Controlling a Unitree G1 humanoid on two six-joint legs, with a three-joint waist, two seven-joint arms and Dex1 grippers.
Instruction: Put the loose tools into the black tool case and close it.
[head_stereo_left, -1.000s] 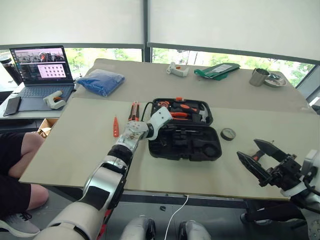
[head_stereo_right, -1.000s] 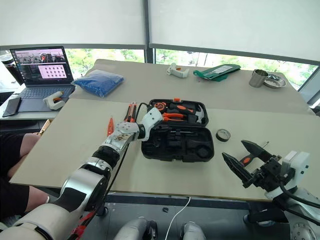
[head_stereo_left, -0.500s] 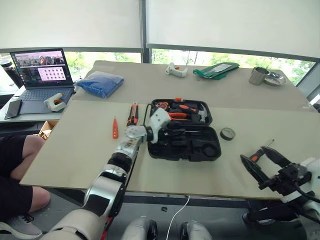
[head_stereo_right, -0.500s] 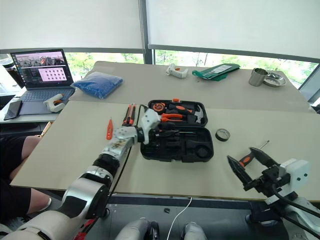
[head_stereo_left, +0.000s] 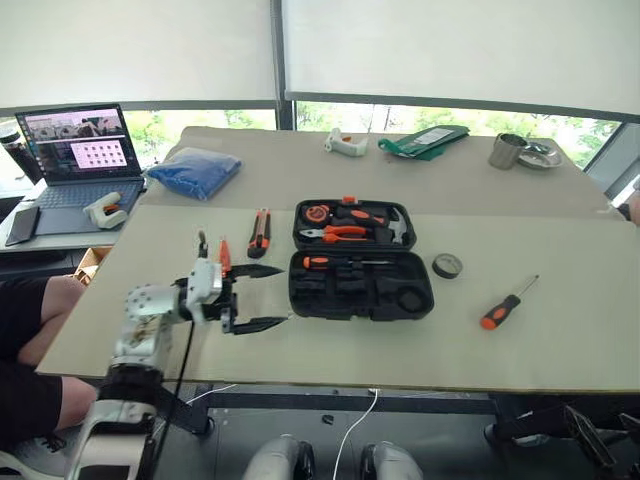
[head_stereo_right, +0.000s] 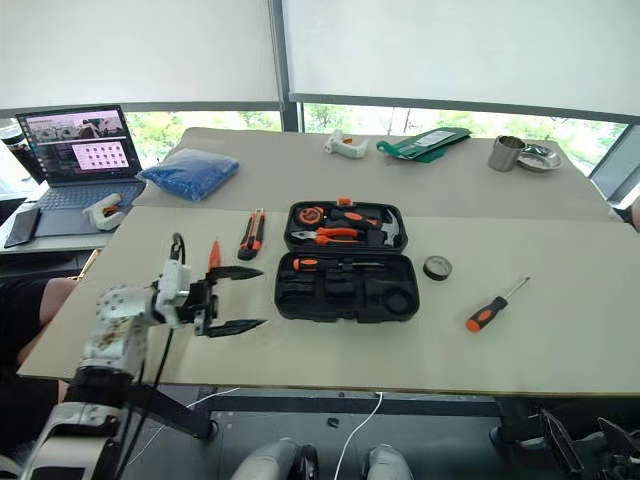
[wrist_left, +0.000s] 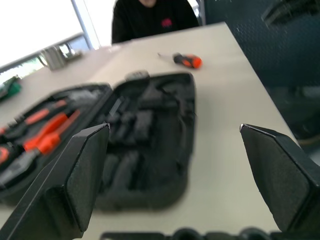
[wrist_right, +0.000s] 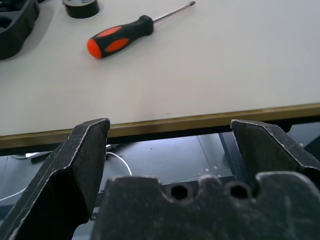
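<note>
The black tool case (head_stereo_left: 360, 262) lies open at the centre of the worktop (head_stereo_left: 560, 350), lid half away from the robot, holding orange-handled pliers and other tools, and one orange-and-black screwdriver seated along the top edge of the near half. The left claw (head_stereo_left: 262, 297) hangs just left of the case, pointing toward it, fingers wide apart and empty. The left wrist view adds what the head views lack: a person in a dark top seated beyond the far end of the worktop, with the case interior seen end-on between the claw fingers. The right wrist view shows the right claw (wrist_right: 170, 145) outside the worktop edge, fingers spread and empty, looking down at the loose screwdriver (wrist_right: 122, 36) and the tape roll (wrist_right: 81, 7). Compared with one second earlier, the left claw has left the case, where it was closed, and has opened; the right claw has dropped from beside the worktop's right corner, exposing the screwdriver lying on the worktop. Count of loose tools on the worktop: one screwdriver right of the case, one tape roll just beside the case's right end, one utility knife (head_stereo_left: 260, 231) and one slim tester screwdriver (head_stereo_left: 225, 254) left of the case. One case, two claws.
</note>
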